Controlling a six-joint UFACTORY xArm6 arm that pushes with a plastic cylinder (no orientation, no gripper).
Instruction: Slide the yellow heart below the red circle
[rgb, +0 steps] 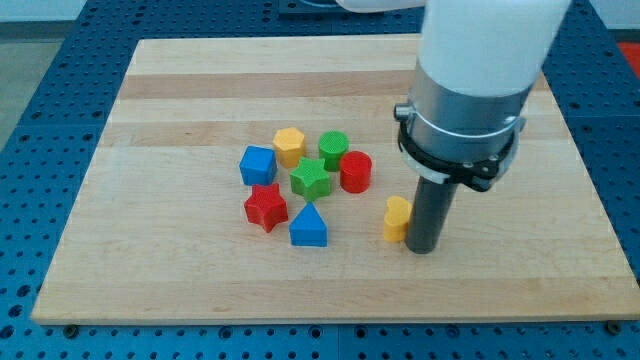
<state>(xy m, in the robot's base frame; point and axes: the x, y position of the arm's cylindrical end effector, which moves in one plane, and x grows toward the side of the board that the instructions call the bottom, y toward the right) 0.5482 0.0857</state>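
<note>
The yellow heart lies on the wooden board, right of the block cluster and below-right of the red circle. My tip stands just to the right of the yellow heart, touching it or nearly so. The arm's white and grey body hangs over the board's upper right and hides what lies behind it.
A cluster lies left of the heart: a yellow hexagon, a green circle, a blue cube, a green star, a red star and a blue triangle. Blue pegboard surrounds the board.
</note>
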